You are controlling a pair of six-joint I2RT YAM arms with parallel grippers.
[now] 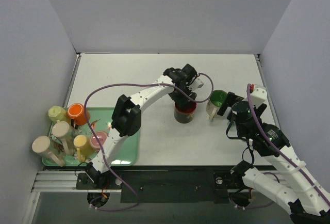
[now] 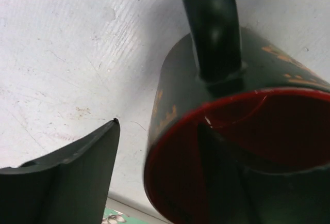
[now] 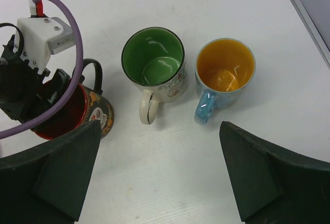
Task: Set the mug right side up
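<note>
— Looking for trouble: where does the mug (image 1: 184, 112) stand?

— Near the middle of the table (image 1: 129, 74), red mouth up as far as I can judge. My left pincer (image 1: 181, 100) is spread. The inner finger (image 2: 216, 152) is down inside the mug, and the outer finger (image 2: 77, 167) is outside, apart from the wall.

— So what could spoil it?

— Lifting out crooked. If the inner finger drags on the rim, I judge the mug could tip onto its side or slide toward the green mug (image 3: 153, 56) nearby.

— And your right?

— My right pincer (image 3: 160, 126) hangs wide and holds nothing, above the green mug and the orange-lined mug (image 3: 225, 69). A careless drop there would knock those.
</note>
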